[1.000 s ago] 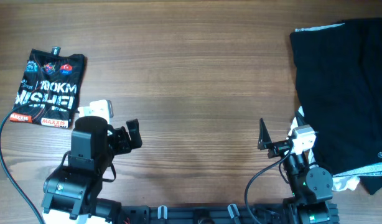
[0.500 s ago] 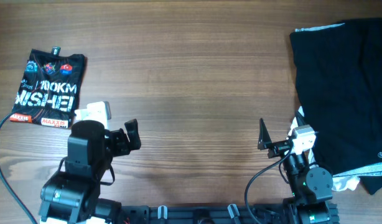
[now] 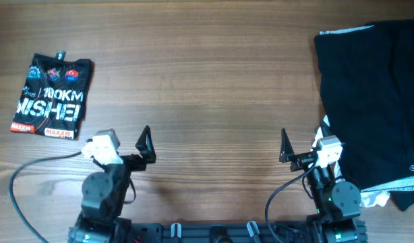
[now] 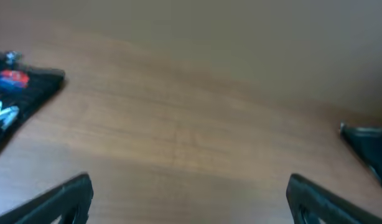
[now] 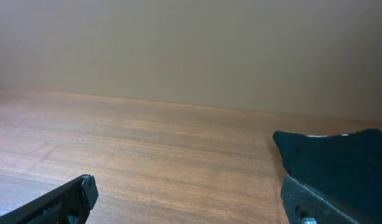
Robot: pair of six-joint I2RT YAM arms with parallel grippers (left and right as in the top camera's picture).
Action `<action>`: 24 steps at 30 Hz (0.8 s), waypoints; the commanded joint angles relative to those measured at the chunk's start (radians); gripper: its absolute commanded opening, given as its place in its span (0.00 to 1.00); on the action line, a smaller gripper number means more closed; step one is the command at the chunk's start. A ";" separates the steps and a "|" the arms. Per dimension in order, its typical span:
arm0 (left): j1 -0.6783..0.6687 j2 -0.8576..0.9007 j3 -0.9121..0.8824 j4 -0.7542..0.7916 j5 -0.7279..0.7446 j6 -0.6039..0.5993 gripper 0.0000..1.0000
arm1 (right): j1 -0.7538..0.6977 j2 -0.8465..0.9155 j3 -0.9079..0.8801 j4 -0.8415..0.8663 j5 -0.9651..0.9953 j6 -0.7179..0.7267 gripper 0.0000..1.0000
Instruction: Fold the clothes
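Black jersey (image 3: 52,98) lies folded into a compact rectangle, flat on the worktop (image 3: 214,74); this piece appears done. A second dark garment (image 3: 375,101), well apart from the jersey, lies spread out, apparently left to fold. Left jaws, near the jersey, and right jaws, well apart from it: both wide apart, empty, touching nothing
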 commanded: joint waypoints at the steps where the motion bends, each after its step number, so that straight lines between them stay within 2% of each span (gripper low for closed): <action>1: 0.057 -0.080 -0.104 0.129 0.064 0.062 1.00 | -0.006 -0.009 -0.001 0.003 -0.016 0.002 1.00; 6: 0.175 -0.197 -0.167 0.244 0.165 0.187 1.00 | -0.006 -0.009 -0.001 0.003 -0.016 0.001 1.00; 12: 0.188 -0.197 -0.167 0.093 0.151 0.194 1.00 | -0.006 -0.009 -0.001 0.003 -0.015 0.001 1.00; 19: 0.154 -0.197 -0.167 0.095 0.164 0.177 1.00 | -0.006 -0.009 -0.001 0.003 -0.015 0.002 1.00; 21: 0.154 -0.197 -0.167 0.103 0.235 0.241 1.00 | -0.006 -0.009 -0.001 0.003 -0.015 0.002 1.00; 24: 0.154 -0.197 -0.167 0.105 0.249 0.251 1.00 | -0.006 -0.009 -0.001 0.003 -0.016 0.002 1.00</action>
